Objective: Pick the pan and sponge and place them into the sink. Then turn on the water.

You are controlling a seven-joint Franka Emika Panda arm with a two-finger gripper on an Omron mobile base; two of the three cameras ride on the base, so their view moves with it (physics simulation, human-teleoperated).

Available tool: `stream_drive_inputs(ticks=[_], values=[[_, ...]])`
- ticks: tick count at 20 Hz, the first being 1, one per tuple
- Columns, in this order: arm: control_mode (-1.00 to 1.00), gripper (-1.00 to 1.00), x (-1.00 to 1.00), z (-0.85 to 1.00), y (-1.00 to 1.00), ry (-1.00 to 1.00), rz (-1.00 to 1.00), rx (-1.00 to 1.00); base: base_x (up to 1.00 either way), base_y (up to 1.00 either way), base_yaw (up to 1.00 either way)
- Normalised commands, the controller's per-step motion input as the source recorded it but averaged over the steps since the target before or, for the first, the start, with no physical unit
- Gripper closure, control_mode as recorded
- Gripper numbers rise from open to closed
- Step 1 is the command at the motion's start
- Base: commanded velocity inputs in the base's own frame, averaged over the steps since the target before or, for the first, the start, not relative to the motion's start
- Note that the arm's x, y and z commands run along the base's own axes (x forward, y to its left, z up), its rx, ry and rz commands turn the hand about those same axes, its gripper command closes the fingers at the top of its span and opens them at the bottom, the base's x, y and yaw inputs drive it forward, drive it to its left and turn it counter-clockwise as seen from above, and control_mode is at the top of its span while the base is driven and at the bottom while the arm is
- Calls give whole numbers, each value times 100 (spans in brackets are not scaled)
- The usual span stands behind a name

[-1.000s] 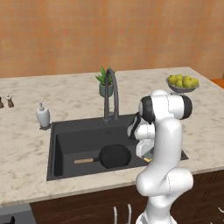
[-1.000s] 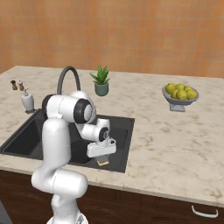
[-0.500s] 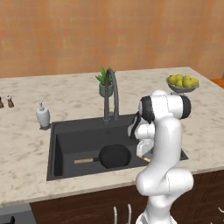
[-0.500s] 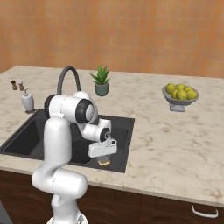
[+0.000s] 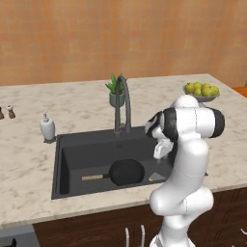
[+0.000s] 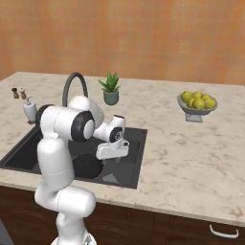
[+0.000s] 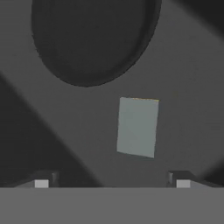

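The dark sink [image 5: 67,144] holds the black pan [image 5: 126,172], its wooden handle pointing left. The sponge [image 7: 137,127] lies flat on the sink floor, grey face up, beside the pan [image 7: 94,39]. From the right base view the sponge [image 6: 110,178] is a pale patch near the basin's front right corner. My gripper [image 7: 112,183] hangs open a little above the sponge, and its fingertips [image 7: 41,183] stand wide apart with nothing between them. It hovers over the sink's right half [image 6: 113,154]. No water runs from the arched faucet [image 5: 123,103].
A potted plant [image 5: 116,91] stands behind the faucet. A soap dispenser [image 5: 47,129] and two small shakers [image 5: 6,112] are on the counter to the left. A bowl of lemons [image 5: 201,91] sits at the right.
The jaws have opened wider and the sponge has dropped from them onto the sink floor. The arm has moved up a little.
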Motion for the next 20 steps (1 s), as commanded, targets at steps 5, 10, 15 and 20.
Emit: stream_drive_inputs(ticks=[5, 10, 15, 20], values=[[-100, -100, -38, 100, 6, -16, 0, 16, 0, 0, 0], [-100, -100, -3, 100, 28, -10, -1, 20, 0, 0, 0], [-100, -100, 6, 30, -9, 15, -2, 19, 0, 0, 0], [-100, -100, 0, 51, 44, -1, -19, 27, 0, 0, 0]])
